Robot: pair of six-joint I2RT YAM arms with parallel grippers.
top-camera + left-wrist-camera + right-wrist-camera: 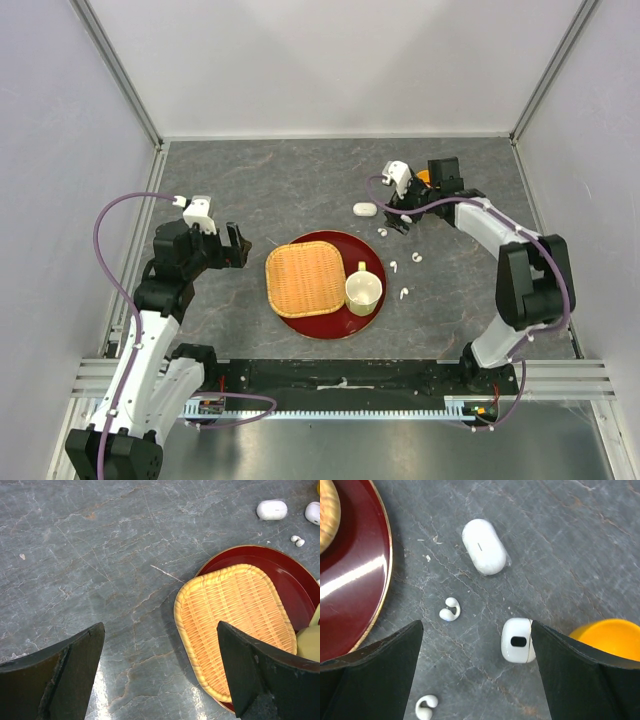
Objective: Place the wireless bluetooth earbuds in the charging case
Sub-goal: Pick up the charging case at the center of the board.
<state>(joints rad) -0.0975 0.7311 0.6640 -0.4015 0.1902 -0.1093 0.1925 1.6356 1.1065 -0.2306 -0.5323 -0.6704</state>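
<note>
Right claw point(476, 625) released, above earbuds point(450, 610) | left claw point(160, 625) released, near basket point(235, 625)

- The top view is bright and evenly lit from above; the grey marbled tabletop point(300, 180) carries only short, soft shadows beneath the arms
- The pale enclosure walls point(330, 60) look washed out
- In the left wrist view a pale glare patch lies on the tabletop near the bottom edge
- The woven yellow bamboo basket point(235, 630) throws a soft shadow along its left rim
- The black two-finger left gripper point(159, 627) shows as dark, slightly soft shapes
- In the right wrist view white glare streaks cross the glossy dark red round tray point(355, 580)
- The smooth white pebble-shaped case point(484, 546) is nearly blown out
</note>
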